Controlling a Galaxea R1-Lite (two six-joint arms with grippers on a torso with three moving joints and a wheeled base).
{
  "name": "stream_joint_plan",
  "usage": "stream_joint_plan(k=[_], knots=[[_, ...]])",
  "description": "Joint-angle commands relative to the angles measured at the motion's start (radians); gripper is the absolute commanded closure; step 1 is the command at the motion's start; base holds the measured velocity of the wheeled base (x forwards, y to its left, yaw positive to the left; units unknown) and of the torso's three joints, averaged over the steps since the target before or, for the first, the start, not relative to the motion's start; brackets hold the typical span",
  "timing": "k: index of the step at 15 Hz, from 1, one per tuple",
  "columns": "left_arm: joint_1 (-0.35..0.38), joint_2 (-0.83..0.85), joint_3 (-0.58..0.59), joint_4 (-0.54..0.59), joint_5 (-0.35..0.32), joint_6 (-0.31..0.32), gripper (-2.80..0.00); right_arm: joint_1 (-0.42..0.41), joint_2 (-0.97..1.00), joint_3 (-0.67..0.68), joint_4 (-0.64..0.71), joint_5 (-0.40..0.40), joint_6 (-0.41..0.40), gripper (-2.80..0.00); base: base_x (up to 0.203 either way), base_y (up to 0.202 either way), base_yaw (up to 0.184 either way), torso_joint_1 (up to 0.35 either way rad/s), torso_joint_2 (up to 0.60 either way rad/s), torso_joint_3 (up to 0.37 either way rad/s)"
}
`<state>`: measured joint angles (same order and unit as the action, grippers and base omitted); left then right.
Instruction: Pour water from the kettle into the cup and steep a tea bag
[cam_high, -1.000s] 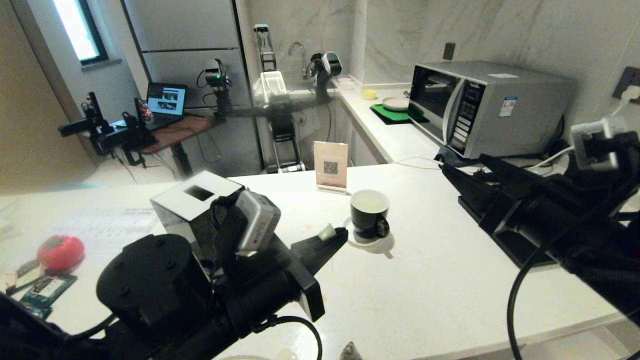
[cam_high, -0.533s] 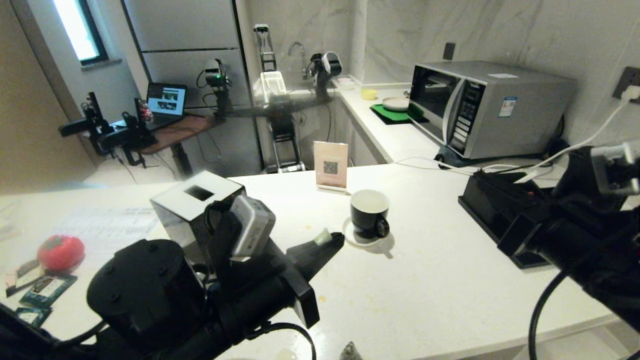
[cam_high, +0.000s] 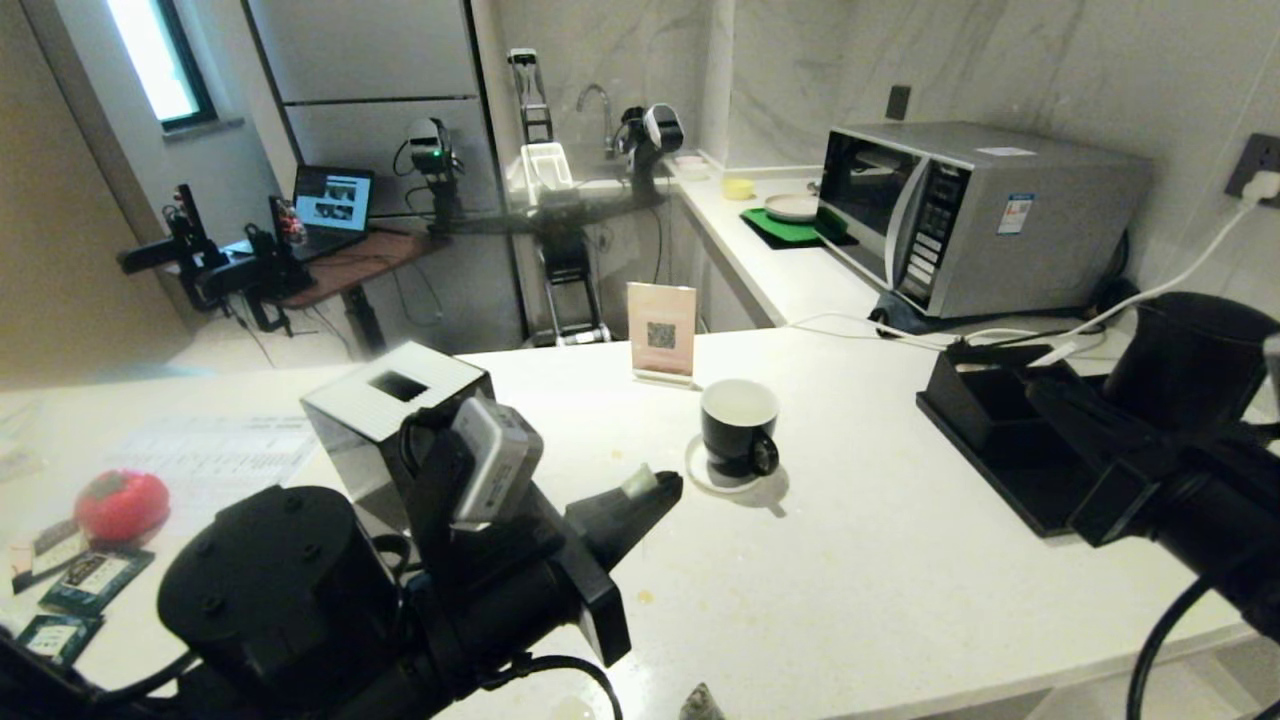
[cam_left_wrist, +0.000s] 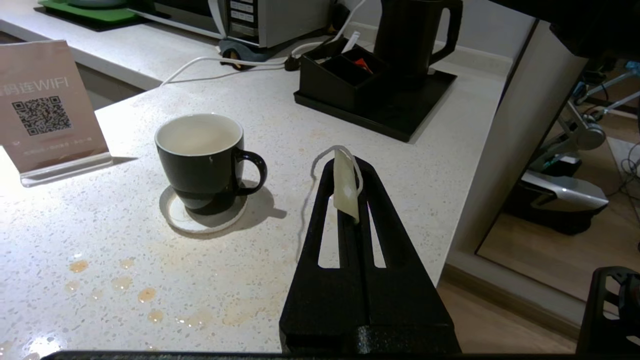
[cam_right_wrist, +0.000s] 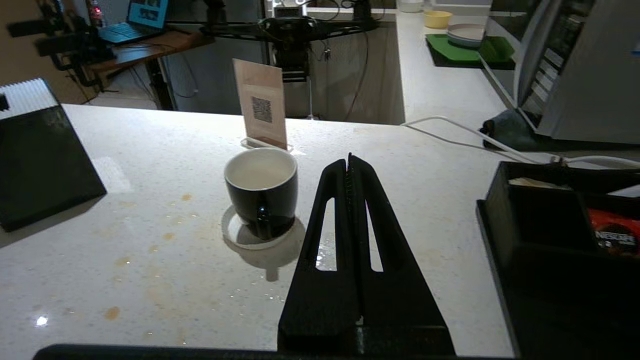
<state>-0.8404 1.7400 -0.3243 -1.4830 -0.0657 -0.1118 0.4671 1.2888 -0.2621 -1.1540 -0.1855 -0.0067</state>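
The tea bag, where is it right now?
Its pale tag is pinched in the left gripper, string looping beside it, above the white counter just short of the black cup, not yet in it.

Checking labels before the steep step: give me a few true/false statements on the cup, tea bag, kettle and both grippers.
1. The left gripper is shut on the tea bag's pale tag. True.
2. The tea bag's pale tag is already inside the cup. False: it is at the gripper tips, beside the cup and apart from it.
3. The right gripper holds the kettle. False: it is shut on nothing, and the kettle stands on the black tray.
4. The cup stands upright on a white coaster. True.
5. The cup lies tipped on the counter. False: it is upright.
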Motion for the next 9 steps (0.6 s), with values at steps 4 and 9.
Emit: stream_joint_plan(k=[4, 9], knots=[[0.000, 0.001, 0.009, -0.008, -0.001, 0.001, 0.00, -0.008, -0.022, 0.049, -0.012, 0.004, 0.010, 0.00, 0.000, 0.000, 0.000, 0.000, 0.00, 0.000], [0.000, 0.008, 0.011, -0.007, 0.001, 0.001, 0.00, -0.123, -0.103, 0.139, -0.013, 0.007, 0.032, 0.00, 0.000, 0.000, 0.000, 0.000, 0.00, 0.000]])
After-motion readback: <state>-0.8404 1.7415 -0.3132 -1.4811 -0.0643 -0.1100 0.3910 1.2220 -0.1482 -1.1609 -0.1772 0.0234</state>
